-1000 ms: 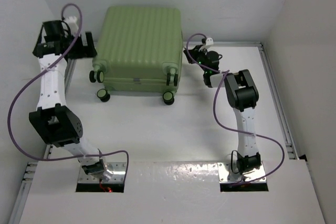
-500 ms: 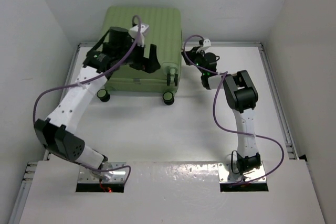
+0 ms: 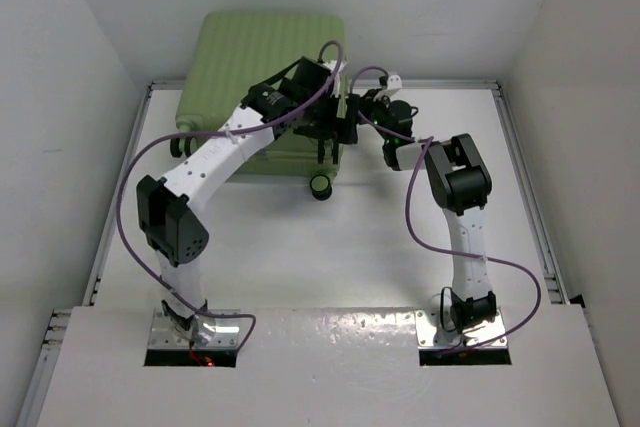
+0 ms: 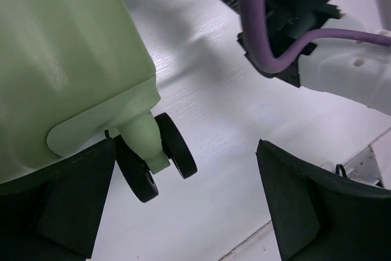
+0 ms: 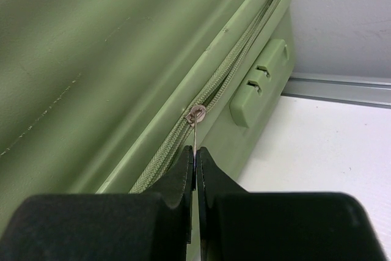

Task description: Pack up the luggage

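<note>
Right wrist, right hand (image 5: pixel 195 151) pinching luggage (image 5: pixel 91 53) zipper pull (image 5: pixel 195 116), left hand (image 4: pixel 186 148) wide open near caster wheels (image 4: pixel 143 178)

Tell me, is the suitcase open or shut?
Shut: the suitcase lies with both shell halves together, zipper seam showing no lining.
</note>
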